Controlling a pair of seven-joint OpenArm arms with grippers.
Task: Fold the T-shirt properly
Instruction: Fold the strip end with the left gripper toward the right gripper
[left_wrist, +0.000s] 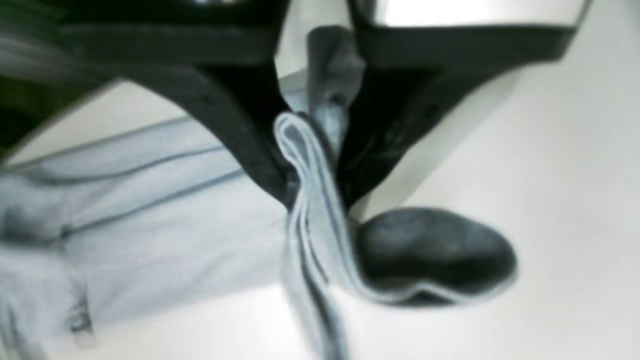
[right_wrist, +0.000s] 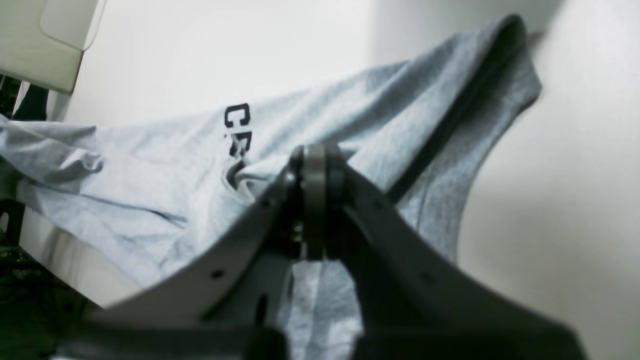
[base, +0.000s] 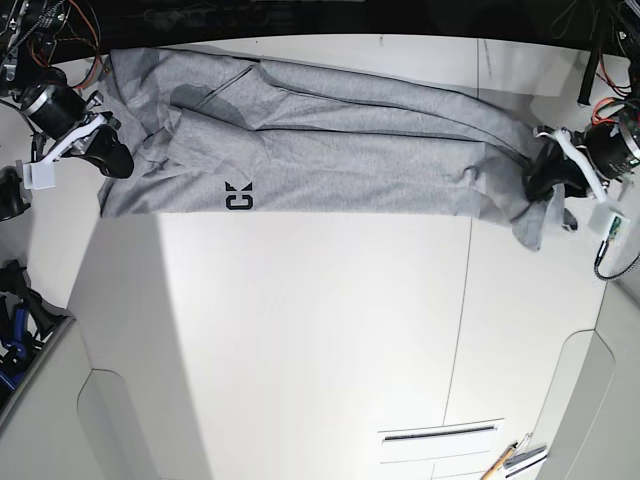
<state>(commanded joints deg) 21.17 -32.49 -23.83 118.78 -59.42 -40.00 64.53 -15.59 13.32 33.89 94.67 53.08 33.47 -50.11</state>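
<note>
- Shirt (base: 370, 170): laid lengthwise across table (base: 300, 320), folded into a strip.
- Left end effector (base: 541, 178): at one end.
- Right end effector (base: 120, 165): at opposite end.

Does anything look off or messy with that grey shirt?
Yes. The T-shirt is bunched up near the base view's left end, where a crumpled flap lies over its long strip and partly hides the black lettering. Its other end hangs crookedly from the left gripper.

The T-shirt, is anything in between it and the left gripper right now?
Nothing visible does: the left gripper already has its jaws closed on folded layers of the T-shirt, with no other object between them.
</note>
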